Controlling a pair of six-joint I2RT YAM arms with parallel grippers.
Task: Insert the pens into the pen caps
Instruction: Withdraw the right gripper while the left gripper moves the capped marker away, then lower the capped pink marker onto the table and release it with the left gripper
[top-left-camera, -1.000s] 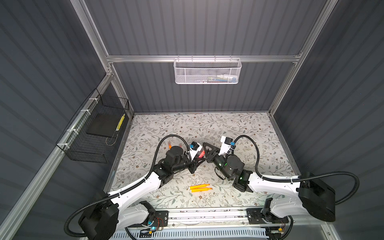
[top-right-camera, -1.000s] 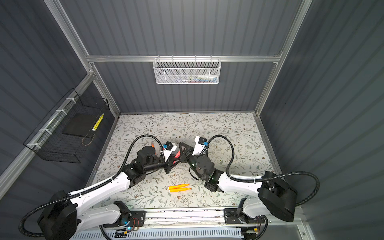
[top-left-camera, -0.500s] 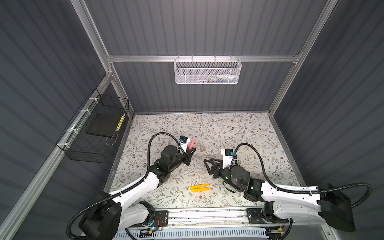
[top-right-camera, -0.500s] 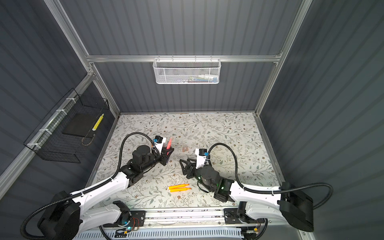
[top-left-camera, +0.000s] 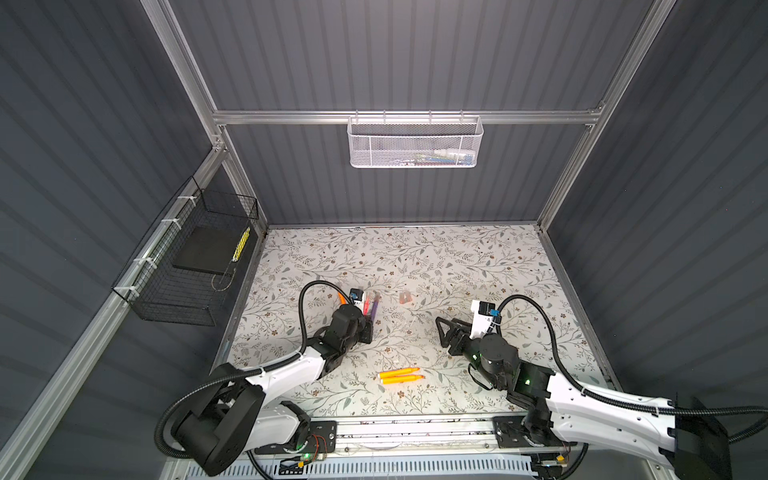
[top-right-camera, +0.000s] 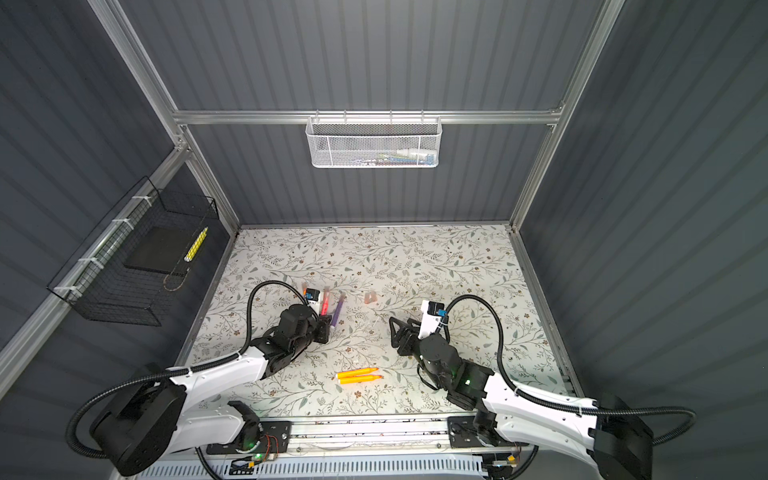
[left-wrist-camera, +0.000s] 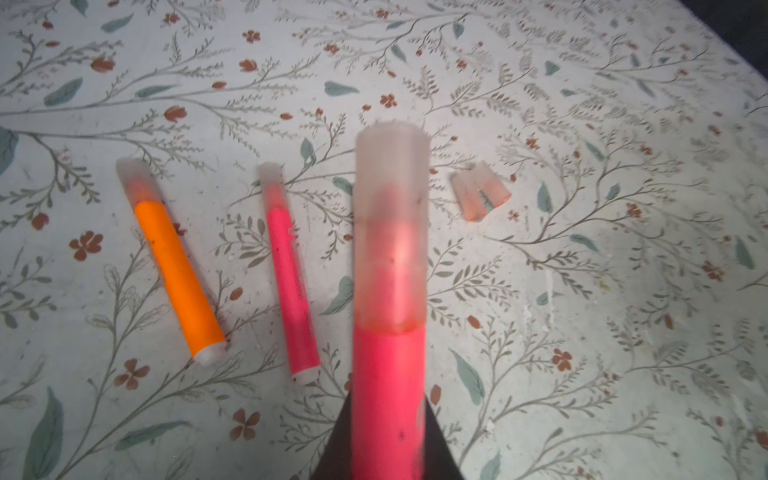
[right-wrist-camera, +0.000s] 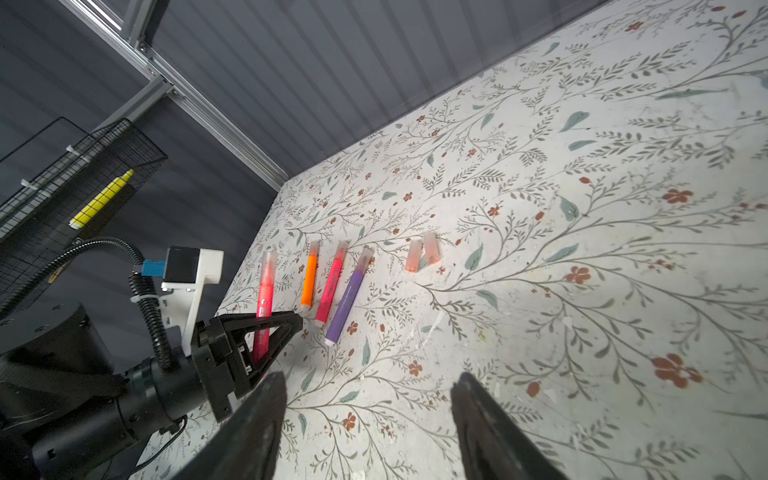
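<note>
Right wrist view gives us the best look, so starting there. The left claw (right-wrist-camera: 282, 326) is clamped tight on a pink pen (right-wrist-camera: 266, 286), and that pen already wears a clear cap (right-wrist-camera: 269, 259) on its far end. We can't tell if it's touching the table (right-wrist-camera: 582, 291) or sitting just above it.

Right beside it, three more capped pens lie in a row on the floral top: an orange pen (right-wrist-camera: 308, 282), a second pink pen (right-wrist-camera: 330, 286) and a purple pen (right-wrist-camera: 349, 295). They're close together but apart. A bit further along, two loose caps (right-wrist-camera: 422, 255) lie side by side, touching as far as we can see.

The right claw (right-wrist-camera: 369, 382) is spread wide with nothing in it, well apart from that row.

In both top views a pair of uncapped orange pens (top-left-camera: 401, 375) (top-right-camera: 358, 375) lies side by side near the front edge, between the two arms.

Containers now. The white mesh basket (top-left-camera: 374, 145) hangs on the back rail. There's some stuff (top-left-camera: 444, 157) low in its right half, but it's too blurry for us to name.

The black wire basket (top-left-camera: 178, 299) on the left wall holds a flat black slab (top-left-camera: 205, 251) with a yellow marker (top-left-camera: 242, 243) just beside it.
</note>
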